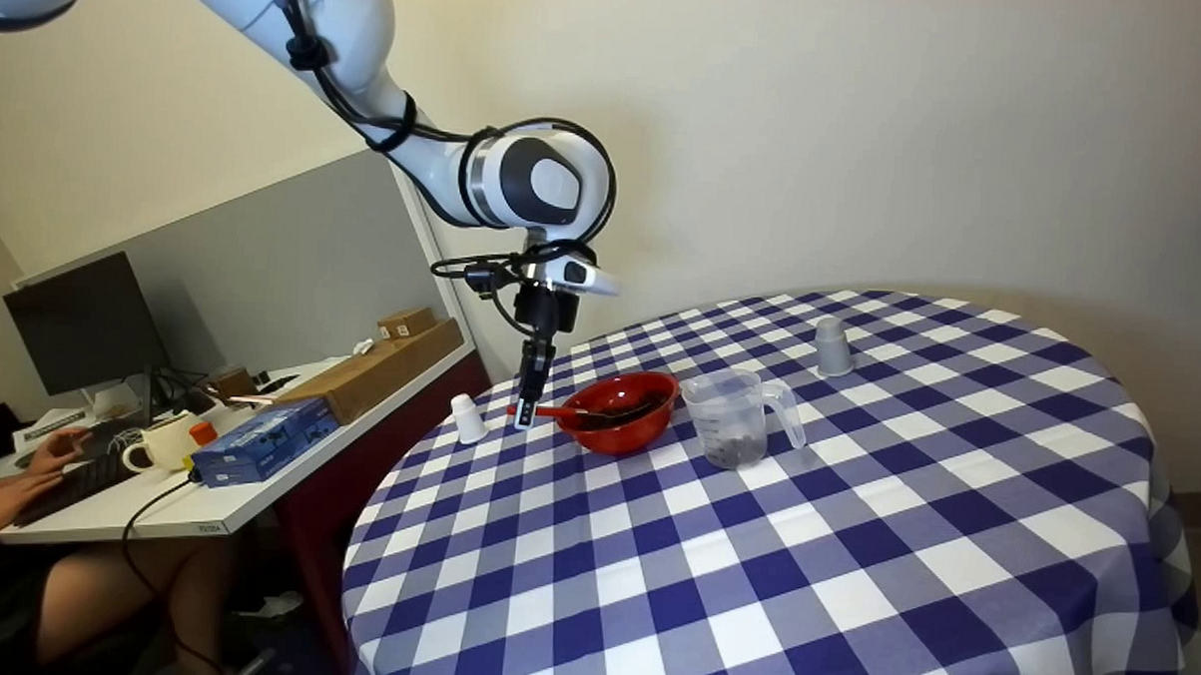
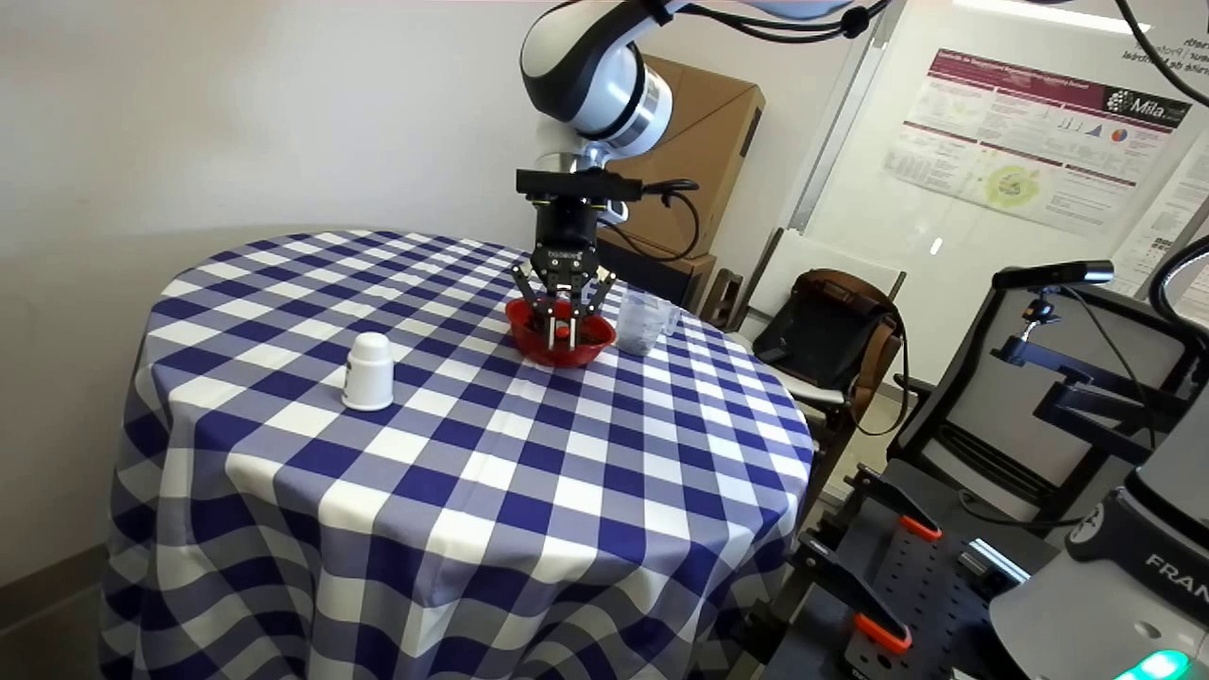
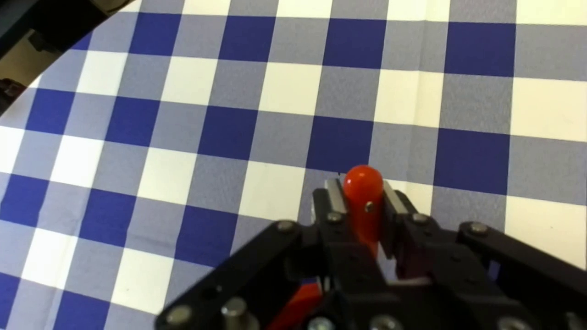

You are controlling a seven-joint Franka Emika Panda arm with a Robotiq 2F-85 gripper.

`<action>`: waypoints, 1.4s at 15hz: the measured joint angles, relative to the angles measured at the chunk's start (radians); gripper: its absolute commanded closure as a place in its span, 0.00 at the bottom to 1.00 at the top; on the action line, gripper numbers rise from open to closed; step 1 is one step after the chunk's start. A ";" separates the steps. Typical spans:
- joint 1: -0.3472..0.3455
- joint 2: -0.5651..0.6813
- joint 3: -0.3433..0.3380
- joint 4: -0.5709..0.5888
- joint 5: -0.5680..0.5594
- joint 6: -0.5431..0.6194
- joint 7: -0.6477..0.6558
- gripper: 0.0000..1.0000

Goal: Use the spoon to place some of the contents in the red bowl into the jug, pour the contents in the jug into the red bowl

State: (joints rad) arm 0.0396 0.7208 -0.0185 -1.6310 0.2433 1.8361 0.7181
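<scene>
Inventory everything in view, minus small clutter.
table: 1, blue-white checks, centre
bowl: 1, red, table
jug: 1, clear, beside bowl
contents: uncountable, dark, bowl/jug
spoon: 1, red handle, into bowl
containers: 2, whitish, table
desk: 1, white, background
monitor: 1, black, desk
boxes: several, mostly brown, background
chairs: 2, pale, black, background
bag: 1, dark, chair
posters: 2, whitish, background
hands: 2, skin-toned, desk
robot arm: 1, mostly white, overhead
tool: 1, black, gripping spoon
</scene>
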 measured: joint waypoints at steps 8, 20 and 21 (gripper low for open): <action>-0.003 0.000 0.001 0.006 0.014 -0.003 -0.037 0.91; -0.006 -0.022 -0.023 0.037 0.032 -0.178 -0.037 0.91; -0.003 -0.021 -0.028 0.041 0.019 -0.195 -0.026 0.91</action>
State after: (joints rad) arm 0.0368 0.6995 -0.0464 -1.5898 0.2627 1.6409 0.6921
